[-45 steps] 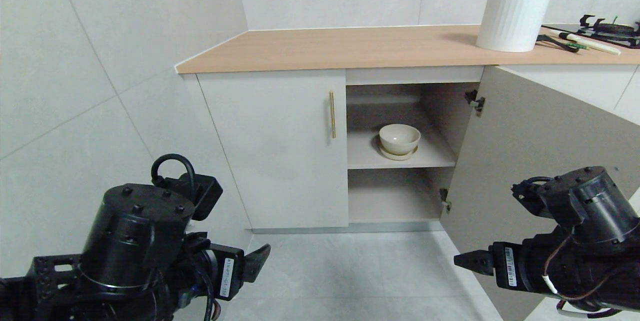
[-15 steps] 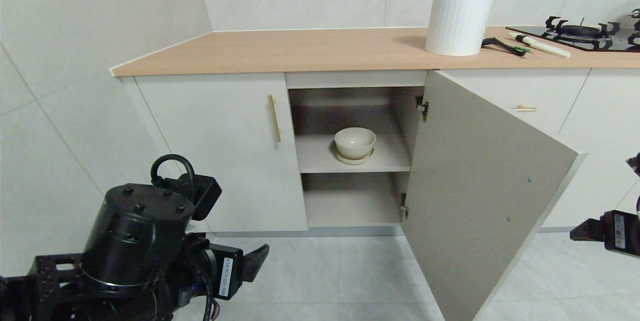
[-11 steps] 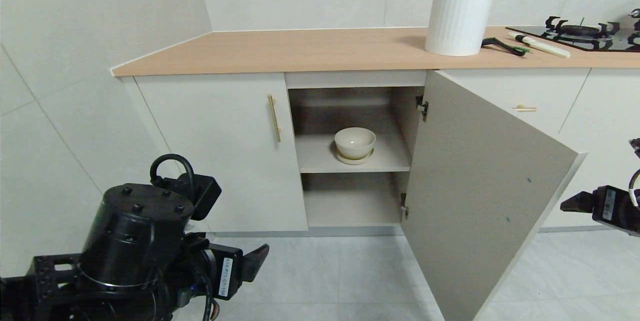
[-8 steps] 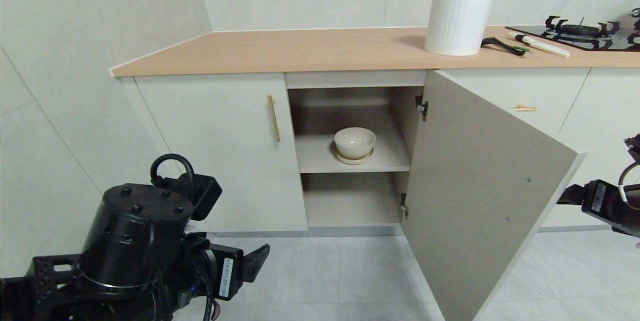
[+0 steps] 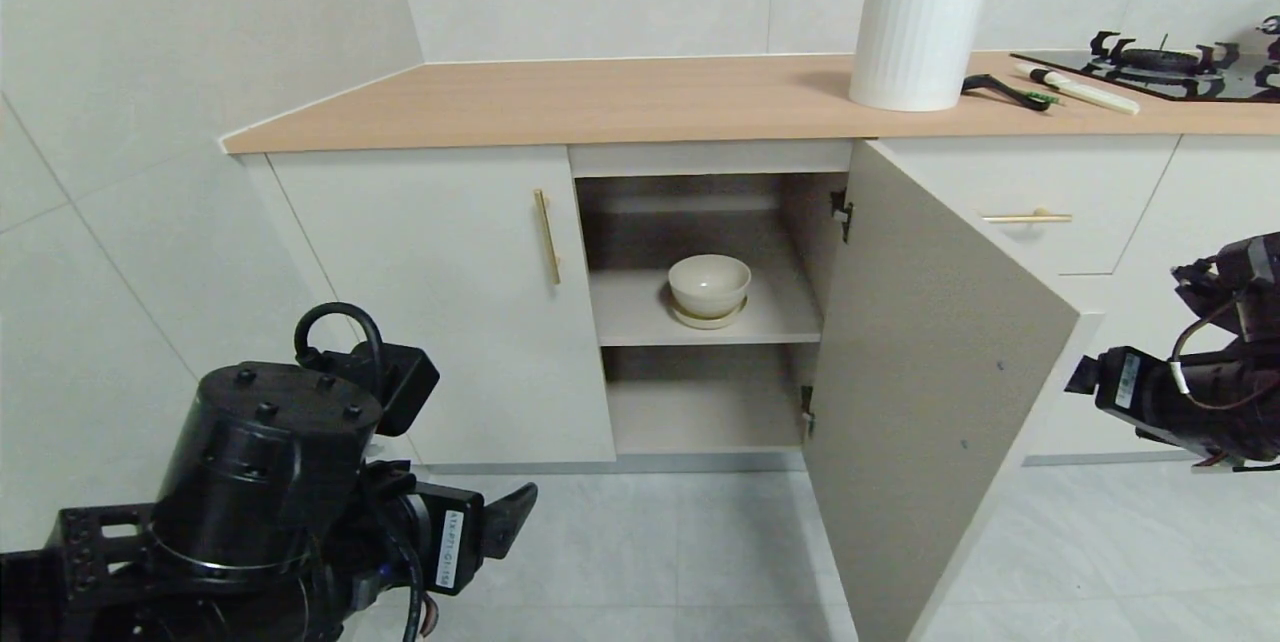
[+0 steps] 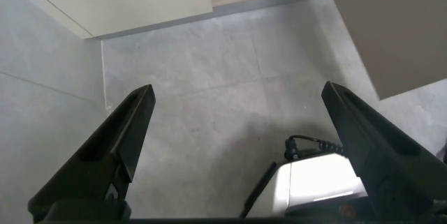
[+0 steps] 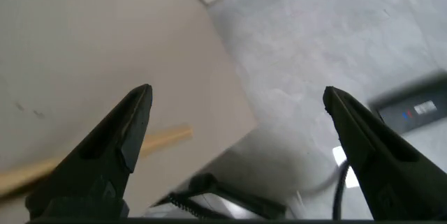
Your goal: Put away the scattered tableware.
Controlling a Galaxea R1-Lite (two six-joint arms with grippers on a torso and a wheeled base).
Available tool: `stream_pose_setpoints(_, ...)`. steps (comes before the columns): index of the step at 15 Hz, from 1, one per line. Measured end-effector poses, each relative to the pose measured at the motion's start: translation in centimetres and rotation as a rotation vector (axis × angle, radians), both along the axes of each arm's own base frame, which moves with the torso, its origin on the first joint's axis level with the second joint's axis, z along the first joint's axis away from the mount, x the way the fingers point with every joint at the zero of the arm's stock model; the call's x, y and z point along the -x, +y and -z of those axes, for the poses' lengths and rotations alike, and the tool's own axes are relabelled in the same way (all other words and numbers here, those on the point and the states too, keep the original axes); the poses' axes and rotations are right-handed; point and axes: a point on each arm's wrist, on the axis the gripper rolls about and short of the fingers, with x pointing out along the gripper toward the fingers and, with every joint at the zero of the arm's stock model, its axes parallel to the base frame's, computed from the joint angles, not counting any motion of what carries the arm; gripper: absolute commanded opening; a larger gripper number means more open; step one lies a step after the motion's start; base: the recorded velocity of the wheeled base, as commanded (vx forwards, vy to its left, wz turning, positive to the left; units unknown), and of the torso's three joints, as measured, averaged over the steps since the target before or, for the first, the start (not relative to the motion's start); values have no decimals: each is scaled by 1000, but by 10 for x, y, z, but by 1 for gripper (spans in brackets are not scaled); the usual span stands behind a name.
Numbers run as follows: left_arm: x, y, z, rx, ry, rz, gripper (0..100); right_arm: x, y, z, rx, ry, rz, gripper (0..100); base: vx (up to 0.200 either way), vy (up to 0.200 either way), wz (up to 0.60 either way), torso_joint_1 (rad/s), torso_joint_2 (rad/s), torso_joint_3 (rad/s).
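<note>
**tableware shelved, door left standing open beside your right gripper**

your right gripper (image 5: 1082, 382) hangs with its fingers spread wide and nothing between them, just beside the free edge of the open cabinet door (image 5: 930, 372), on the door's outer side. in the right wrist view the fingers (image 7: 126, 130) frame that pale outer face, with a gold handle (image 7: 167, 137) ahead of them and apart from both tips. the bowl (image 5: 709, 284) sits on a plate (image 5: 708, 320) on the upper shelf (image 5: 775, 320) inside the cabinet, well beyond the door from this gripper and across toward your left arm.

your left gripper (image 5: 512, 514) is likewise open and empty, low over the floor (image 6: 223, 63), with the bowl above and ahead of it and the door off to its inner side, well apart.

judging from how things lie, the dishes look stowed and closing the cabinet is what remains. the door stands tall, hinged on the side nearer the bowl, so its free edge would swing away from your right gripper, toward the shelf. the right arm is plainly the nearer one for that push. mind the handle: it could catch a fingertip.
</note>
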Motion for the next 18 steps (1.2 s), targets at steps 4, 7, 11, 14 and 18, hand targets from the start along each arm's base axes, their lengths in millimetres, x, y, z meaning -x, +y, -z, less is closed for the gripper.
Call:
stream_pose_setpoints(4, 0, 0, -1, 4, -3, -1, 100, -13, 43, -3, -20, -36, -175, 100, 0, 0, 0, 0, 0, 0)
stream_pose_setpoints(7, -2, 1, -2, 17, -7, -12, 100, -33, 77, 0, -24, -35, -271, 100, 0, 0, 0, 0, 0, 0)
stream_pose_setpoints(11, -7, 2, -4, 57, -44, -38, 100, -59, 115, 22, -19, 11, -353, 100, 0, 0, 0, 0, 0, 0)
stream_pose_setpoints(14, -8, 3, -4, 57, -46, -40, 100, -79, 136, 32, -62, -56, -368, 100, 0, 0, 0, 0, 0, 0)
stream_pose_setpoints(18, -7, 2, -3, 54, -43, -40, 100, -91, 150, 47, -131, -128, -354, 100, 0, 0, 0, 0, 0, 0)
